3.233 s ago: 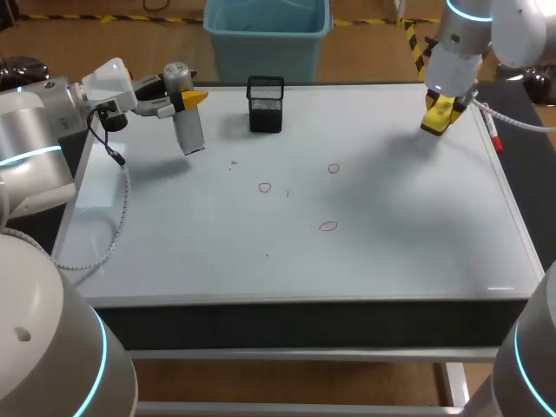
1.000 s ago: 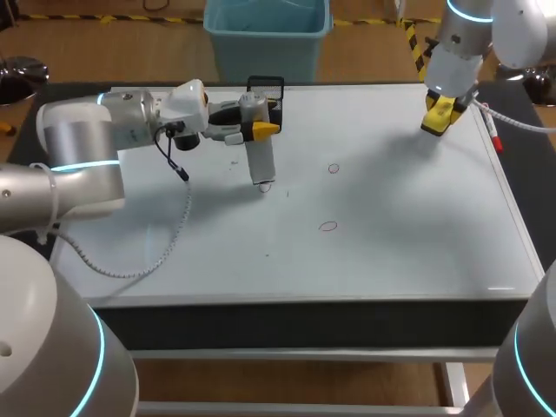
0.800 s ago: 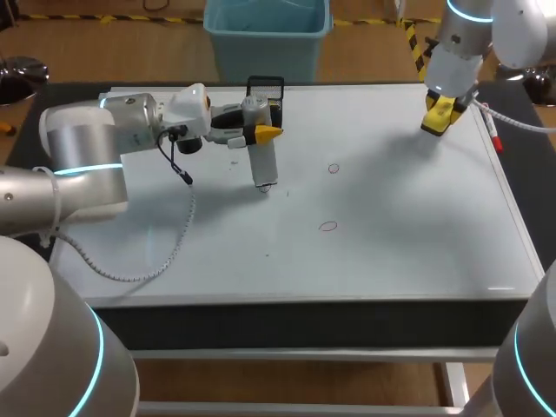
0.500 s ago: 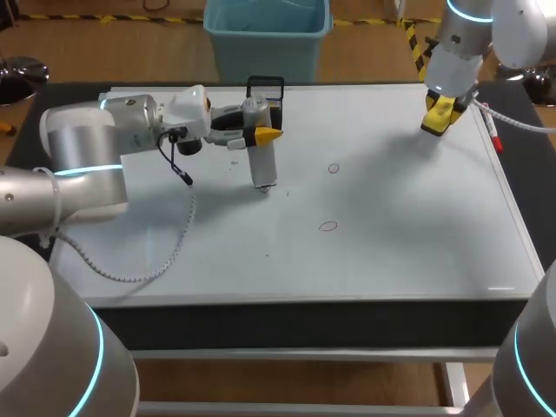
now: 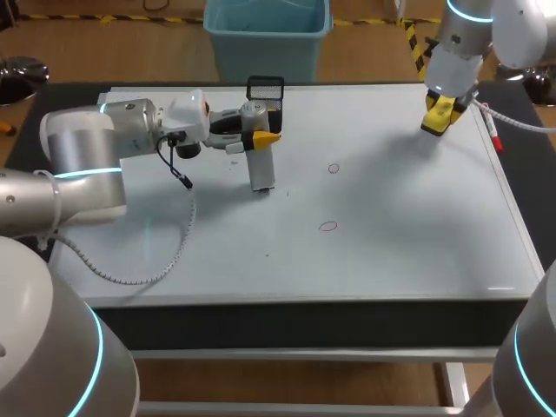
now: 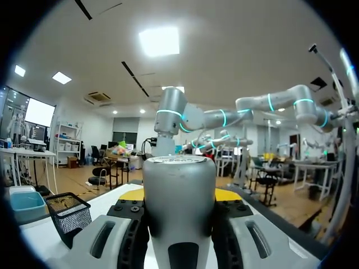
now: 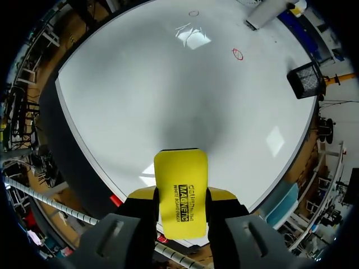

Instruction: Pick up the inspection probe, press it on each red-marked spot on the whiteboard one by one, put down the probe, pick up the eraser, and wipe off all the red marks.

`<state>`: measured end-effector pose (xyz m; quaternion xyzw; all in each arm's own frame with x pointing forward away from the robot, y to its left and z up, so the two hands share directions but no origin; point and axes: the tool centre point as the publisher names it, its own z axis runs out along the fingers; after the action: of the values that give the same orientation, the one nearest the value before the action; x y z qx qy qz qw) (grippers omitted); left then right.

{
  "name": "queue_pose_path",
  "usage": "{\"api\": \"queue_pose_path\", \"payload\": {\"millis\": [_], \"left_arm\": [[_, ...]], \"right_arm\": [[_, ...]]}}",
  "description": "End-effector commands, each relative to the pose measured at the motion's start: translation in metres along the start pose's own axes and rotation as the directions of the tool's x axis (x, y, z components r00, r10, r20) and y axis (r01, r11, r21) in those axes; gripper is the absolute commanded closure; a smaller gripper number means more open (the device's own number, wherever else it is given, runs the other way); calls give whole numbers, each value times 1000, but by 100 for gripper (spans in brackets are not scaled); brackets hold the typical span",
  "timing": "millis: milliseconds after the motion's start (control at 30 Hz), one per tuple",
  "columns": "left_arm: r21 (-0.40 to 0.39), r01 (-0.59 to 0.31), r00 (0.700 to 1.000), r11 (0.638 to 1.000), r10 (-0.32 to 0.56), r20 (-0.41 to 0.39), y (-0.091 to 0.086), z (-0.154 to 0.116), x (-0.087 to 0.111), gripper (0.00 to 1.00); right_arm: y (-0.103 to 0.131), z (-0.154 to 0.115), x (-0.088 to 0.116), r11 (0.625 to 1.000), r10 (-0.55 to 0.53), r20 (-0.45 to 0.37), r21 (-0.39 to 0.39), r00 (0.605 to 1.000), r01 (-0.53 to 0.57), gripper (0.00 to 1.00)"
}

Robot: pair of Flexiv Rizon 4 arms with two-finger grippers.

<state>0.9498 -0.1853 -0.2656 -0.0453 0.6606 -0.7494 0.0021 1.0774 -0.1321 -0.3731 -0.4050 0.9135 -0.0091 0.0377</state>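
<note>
The whiteboard (image 5: 391, 252) covers the table. My left gripper (image 5: 261, 132) is shut on the grey cylindrical probe (image 5: 262, 167), which stands nearly upright with its tip on the board, where it hides the left red mark. In the left wrist view the probe (image 6: 179, 207) fills the gap between the fingers. Two red circles show bare: one (image 5: 334, 168) further right and one (image 5: 327, 226) nearer the front. At the back right, my right gripper (image 5: 441, 115) hangs just above the board, shut on the yellow eraser (image 7: 180, 190).
A black mesh basket (image 5: 266, 94) stands at the back of the board, just behind the left gripper, also seen beside the probe (image 6: 68, 216). A red marker pen (image 5: 493, 135) lies along the right edge near the right gripper.
The left arm has carried the probe from the back left to the left red mark and set its tip on it; in the last second it barely shifted. The right arm kept still.
</note>
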Motion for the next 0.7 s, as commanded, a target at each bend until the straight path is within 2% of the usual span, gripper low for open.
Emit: {"api": "queue_pose_path", "payload": {"millis": [33,700], "left_arm": [[3,3,1000,1000,-3,-9,2,1,-2,100],[2,-7,1000,1000,7,-18,9,1,0,100]], "right_arm": [[0,-1,0,1000,-2,-2,2,1000,2,100],[0,-1,0,1000,-2,-2,2,1000,2,100]]}}
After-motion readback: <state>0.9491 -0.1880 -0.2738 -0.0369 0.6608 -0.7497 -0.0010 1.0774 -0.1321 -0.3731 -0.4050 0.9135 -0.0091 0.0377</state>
